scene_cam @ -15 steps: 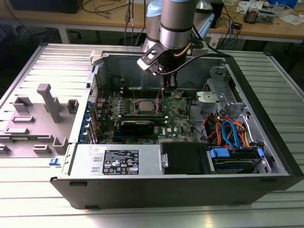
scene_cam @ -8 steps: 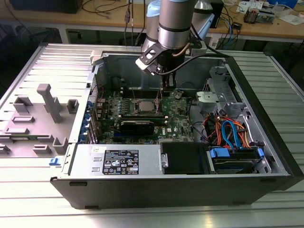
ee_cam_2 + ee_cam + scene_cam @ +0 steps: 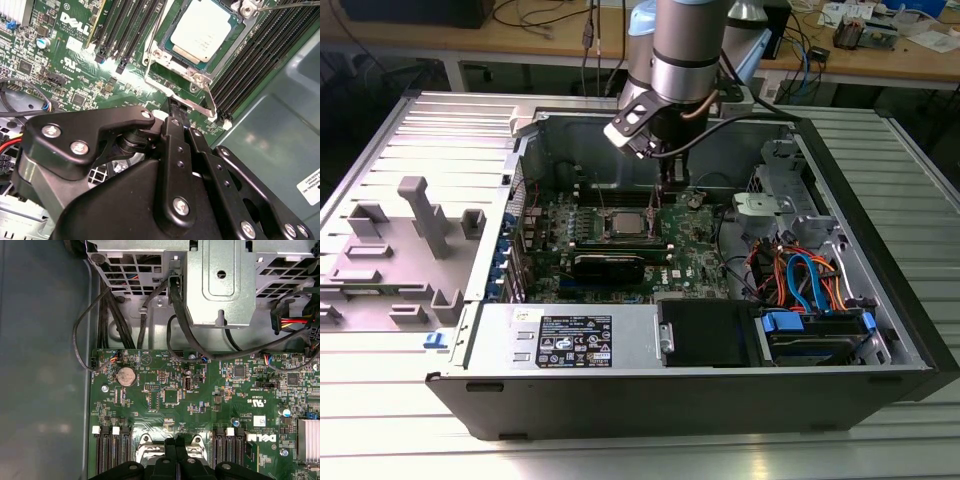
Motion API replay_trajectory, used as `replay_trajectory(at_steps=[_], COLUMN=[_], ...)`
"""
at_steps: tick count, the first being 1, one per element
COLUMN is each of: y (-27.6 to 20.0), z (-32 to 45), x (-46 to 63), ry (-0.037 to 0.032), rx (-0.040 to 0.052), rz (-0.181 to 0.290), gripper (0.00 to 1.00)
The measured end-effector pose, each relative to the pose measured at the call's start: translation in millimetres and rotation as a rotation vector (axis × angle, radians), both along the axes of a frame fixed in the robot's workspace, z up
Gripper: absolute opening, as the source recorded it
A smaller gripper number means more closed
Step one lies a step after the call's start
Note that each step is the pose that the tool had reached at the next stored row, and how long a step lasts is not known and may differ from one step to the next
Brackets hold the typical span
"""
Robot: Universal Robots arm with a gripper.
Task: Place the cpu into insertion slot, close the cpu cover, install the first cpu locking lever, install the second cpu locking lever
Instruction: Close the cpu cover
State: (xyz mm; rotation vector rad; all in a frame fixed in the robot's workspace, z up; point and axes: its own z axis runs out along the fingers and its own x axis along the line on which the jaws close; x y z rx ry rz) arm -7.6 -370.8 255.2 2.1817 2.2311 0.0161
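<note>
Drawn narrow, with its fingers side by side and nothing seen between them, the black jointed claw [image 3: 174, 106] is poised low over the green motherboard [image 3: 75, 75]. Its tip is just beside the near edge of the small square insertion slot with the silvery rim [image 3: 146, 452]. The flat square cpu with the dull silver-grey top [image 3: 204, 30] is seated in that slot. The thin silvery cpu cover with the cut-out centre [image 3: 175, 62] appears to be still open, standing raised beside it near the claw tip. A thin bright wire locking lever [image 3: 210, 97] is seen running along the slot's side, its free end close to the claw tip; whether it is hooked under its catch cannot be told.

The step in hand is judged to be the closing of the cpu cover. For this to be done well, the cover is best pushed near its free edge, swung over, then laid down around the cpu. Force is to be kept off the cpu top and off the long black memory slots [image 3: 260, 55] just beside. The cover should be watched for lifting when the wire is loaded afterwards.
</note>
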Motion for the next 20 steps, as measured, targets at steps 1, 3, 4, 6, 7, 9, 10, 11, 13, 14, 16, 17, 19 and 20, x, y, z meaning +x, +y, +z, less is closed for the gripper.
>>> replay_trajectory(at_steps=[1, 3, 4, 6, 7, 9, 10, 11, 13, 14, 16, 17, 19, 20], y=[0.0, 0.0, 0.0, 0.0, 0.0, 0.0, 0.0, 0.0, 0.0, 0.0, 0.0, 0.0, 0.0, 0.0], z=[0.0, 0.0, 0.0, 0.0, 0.0, 0.0, 0.0, 0.0, -0.1, -0.1, -0.1, -0.1, -0.1, -0.1], x=[-0.5, -0.8, -1.4, -2.2, -2.8, -5.2, -6.5, -7.1, -8.7, -8.7, -8.7, -8.7, -8.8, -8.8], ry=[0.0000, 0.0000, 0.0001, 0.0000, 0.0000, 0.0000, 0.0000, 0.0000, 0.0000, 0.0000, 0.0000, 0.0000, 0.0000, 0.0000], rx=[0.0000, 0.0000, -0.0001, -0.0001, 0.0001, 0.0000, 0.0000, 0.0000, 0.0000, 0.0000, 0.0000, 0.0000, 0.0000, -0.0001], rz=[0.000, 0.000, 0.000, 0.000, 0.000, 0.000, 0.000, 0.000, 0.000, 0.000, 0.000, 0.000, 0.000, 0.000], gripper=[0.11, 0.11, 0.11, 0.11, 0.11, 0.11, 0.11, 0.11, 0.11, 0.11, 0.11, 0.11, 0.11, 0.11])
